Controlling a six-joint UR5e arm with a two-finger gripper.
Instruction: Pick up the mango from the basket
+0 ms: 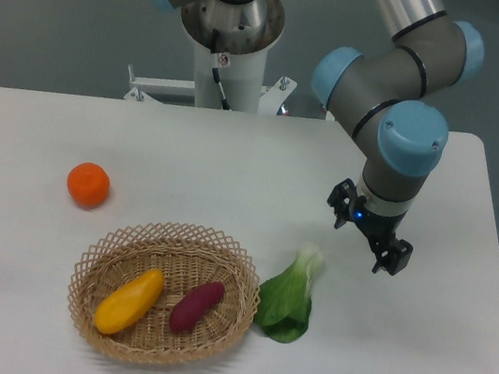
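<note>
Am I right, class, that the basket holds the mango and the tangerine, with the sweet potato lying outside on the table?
Not quite: the camera view shows the two swapped. The basket holds the mango and the sweet potato; the tangerine lies outside on the table.

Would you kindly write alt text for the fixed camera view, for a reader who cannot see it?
A robot gripper hangs open above a white table, right of a wicker basket holding a yellow mango and a purple sweet potato. A tangerine and a leafy green lie outside it.

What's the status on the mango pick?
Gripper open, empty, right of basket. Mango in basket beside sweet potato, untouched. Nothing over the mango.
</note>
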